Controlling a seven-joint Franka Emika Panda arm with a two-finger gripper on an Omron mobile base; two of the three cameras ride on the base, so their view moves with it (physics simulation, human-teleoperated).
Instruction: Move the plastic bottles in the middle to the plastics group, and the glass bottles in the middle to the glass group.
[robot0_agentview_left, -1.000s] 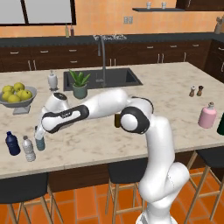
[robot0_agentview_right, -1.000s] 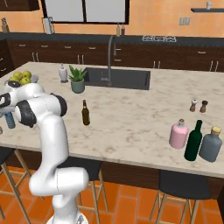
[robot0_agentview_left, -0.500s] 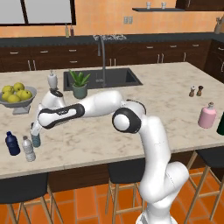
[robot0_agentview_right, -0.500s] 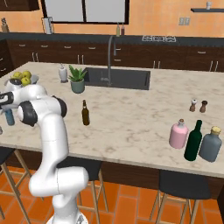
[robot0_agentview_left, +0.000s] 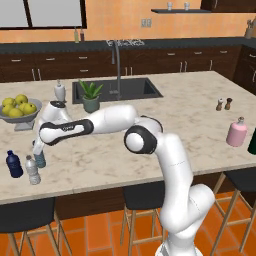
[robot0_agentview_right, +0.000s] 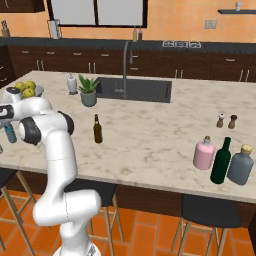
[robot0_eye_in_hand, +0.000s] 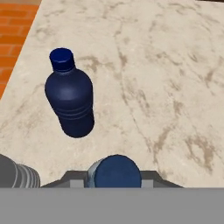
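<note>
My gripper (robot0_agentview_left: 38, 152) is shut on the small teal-blue plastic bottle (robot0_agentview_left: 40, 160) near the counter's left front corner. In the hand view its blue cap (robot0_eye_in_hand: 117, 169) sits between my fingers. The plastics group stands right beside it: a navy bottle (robot0_agentview_left: 14, 164) (robot0_eye_in_hand: 70, 101) and a clear bottle (robot0_agentview_left: 32, 170) (robot0_eye_in_hand: 15, 176). From the right base view, the gripper (robot0_agentview_right: 8, 128) holds the teal bottle (robot0_agentview_right: 10, 135) at the far left. The brown glass bottle (robot0_agentview_right: 98, 129) stands mid-counter. The pink bottle (robot0_agentview_left: 236, 132) (robot0_agentview_right: 204, 153) stands beside the dark green bottle (robot0_agentview_right: 220, 161) at the right.
A fruit bowl (robot0_agentview_left: 17, 114), a white soap dispenser (robot0_agentview_left: 60, 91) and a potted plant (robot0_agentview_left: 91, 96) stand behind the gripper, left of the sink (robot0_agentview_left: 117, 91). Salt and pepper shakers (robot0_agentview_left: 224, 104) and a grey-blue bottle (robot0_agentview_right: 241, 165) are at the right. Stools line the counter's front edge.
The gripper, still shut on the teal bottle, has edged a little left, closer to the navy and clear bottles.
</note>
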